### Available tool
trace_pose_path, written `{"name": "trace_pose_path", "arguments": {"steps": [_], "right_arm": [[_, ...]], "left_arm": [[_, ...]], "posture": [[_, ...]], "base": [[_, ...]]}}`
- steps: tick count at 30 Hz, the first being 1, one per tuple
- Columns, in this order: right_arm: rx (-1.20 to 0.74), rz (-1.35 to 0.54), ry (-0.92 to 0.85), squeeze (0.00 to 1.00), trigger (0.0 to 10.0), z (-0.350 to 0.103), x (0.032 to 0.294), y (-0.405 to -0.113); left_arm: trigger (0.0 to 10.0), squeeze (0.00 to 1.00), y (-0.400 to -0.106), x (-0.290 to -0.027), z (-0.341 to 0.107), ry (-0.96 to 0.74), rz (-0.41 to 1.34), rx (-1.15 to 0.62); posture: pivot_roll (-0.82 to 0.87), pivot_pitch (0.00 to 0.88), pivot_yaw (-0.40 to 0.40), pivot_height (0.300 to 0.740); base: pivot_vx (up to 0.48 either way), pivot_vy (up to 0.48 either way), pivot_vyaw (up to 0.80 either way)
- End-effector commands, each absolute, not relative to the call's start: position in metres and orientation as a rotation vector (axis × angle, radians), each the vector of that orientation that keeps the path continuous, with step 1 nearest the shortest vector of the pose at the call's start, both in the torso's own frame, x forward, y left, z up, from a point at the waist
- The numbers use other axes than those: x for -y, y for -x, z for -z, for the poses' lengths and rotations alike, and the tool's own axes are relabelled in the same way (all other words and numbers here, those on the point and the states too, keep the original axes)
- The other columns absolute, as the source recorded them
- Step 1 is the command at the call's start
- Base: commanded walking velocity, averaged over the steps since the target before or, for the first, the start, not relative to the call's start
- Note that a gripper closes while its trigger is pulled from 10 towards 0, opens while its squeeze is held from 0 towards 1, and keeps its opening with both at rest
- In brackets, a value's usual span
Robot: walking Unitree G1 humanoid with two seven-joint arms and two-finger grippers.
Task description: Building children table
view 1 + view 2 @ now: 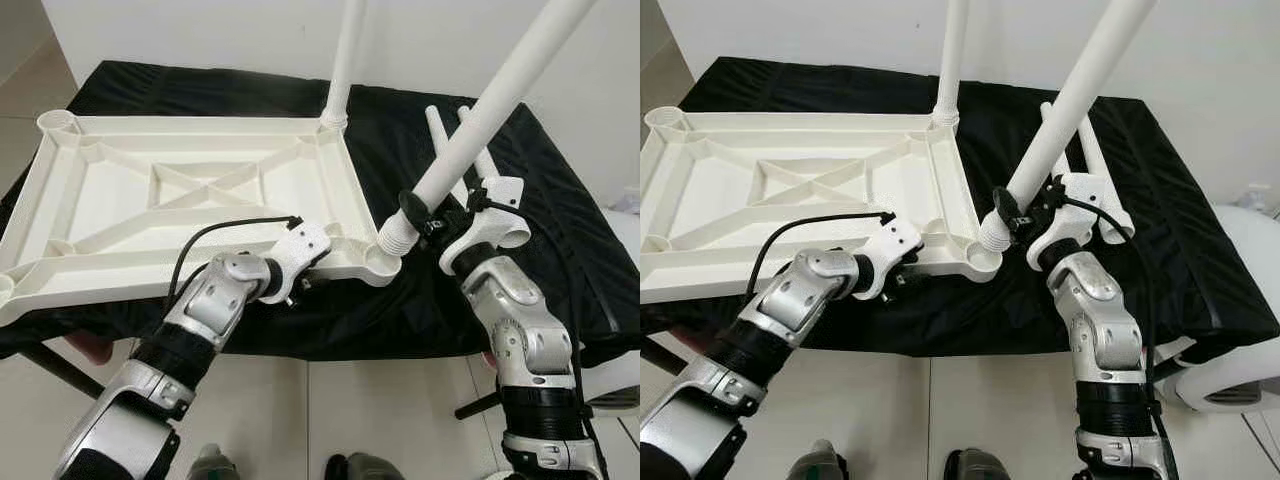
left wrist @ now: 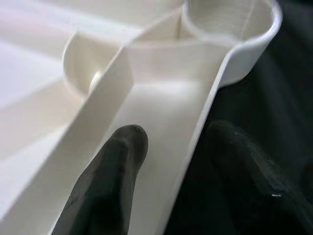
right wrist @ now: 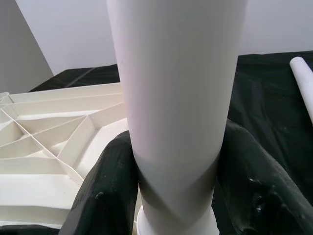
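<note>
- The white ribbed plastic tabletop (image 1: 190, 200) lies upside down on the black-draped counter (image 1: 560, 220), ribs up, round leg sockets at its corners. It looks stiff and light, and smooth enough to slide on the cloth, so the thin rim wall is the sensible place to pin it.
- The left claw (image 2: 166, 161) is open astride the near edge, not yet pinning it: one black finger (image 2: 115, 171) inside the rim wall, the other outside it, close beside the near right corner socket (image 2: 227, 24).
- The long white plastic tube leg (image 1: 490, 110), rigid and slick, leans steeply with its threaded lower end at that corner socket; whether it has seated, I cannot tell.
- The right claw (image 3: 173, 181) is clamped round this leg just above the threaded end, low enough to steer it well.
- A second white leg (image 1: 345, 60) stands upright in the far right corner; two spare white legs (image 1: 450, 140) lie on the cloth behind the right claw.
- Both standing legs are cut off at the top; the tabletop's left edge runs out of view.
</note>
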State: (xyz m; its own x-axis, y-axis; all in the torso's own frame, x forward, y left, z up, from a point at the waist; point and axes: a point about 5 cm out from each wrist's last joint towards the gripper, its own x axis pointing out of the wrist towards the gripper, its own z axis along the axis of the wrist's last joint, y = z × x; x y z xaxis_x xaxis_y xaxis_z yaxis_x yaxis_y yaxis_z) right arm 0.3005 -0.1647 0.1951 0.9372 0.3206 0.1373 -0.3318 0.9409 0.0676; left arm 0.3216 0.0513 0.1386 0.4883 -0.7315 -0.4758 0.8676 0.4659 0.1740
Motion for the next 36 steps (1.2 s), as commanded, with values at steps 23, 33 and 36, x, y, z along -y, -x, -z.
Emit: {"name": "trace_pose_path", "arguments": {"steps": [23,33,36], "right_arm": [[0.149,-0.329,-0.075,0.0,10.0,-0.201,0.168,-0.304],[0.124,-0.372,-0.073,0.0,10.0,-0.192,0.159,-0.3],[0.121,-0.385,-0.065,0.0,10.0,-0.191,0.157,-0.299]], "left_arm": [[0.0,0.0,-0.321,-0.044,-0.116,-0.428,0.969,-0.413],[10.0,0.0,-0.327,-0.047,-0.119,-0.462,0.936,-0.409],[10.0,0.0,-0.328,-0.048,-0.12,-0.463,0.934,-0.406]], "posture": [[0.02,0.038,-0.081,0.74],[0.03,0.035,-0.082,0.74],[0.03,0.033,-0.082,0.74]], "base": [[0.0,0.0,0.0],[0.0,0.0,0.0],[0.0,0.0,0.0]]}}
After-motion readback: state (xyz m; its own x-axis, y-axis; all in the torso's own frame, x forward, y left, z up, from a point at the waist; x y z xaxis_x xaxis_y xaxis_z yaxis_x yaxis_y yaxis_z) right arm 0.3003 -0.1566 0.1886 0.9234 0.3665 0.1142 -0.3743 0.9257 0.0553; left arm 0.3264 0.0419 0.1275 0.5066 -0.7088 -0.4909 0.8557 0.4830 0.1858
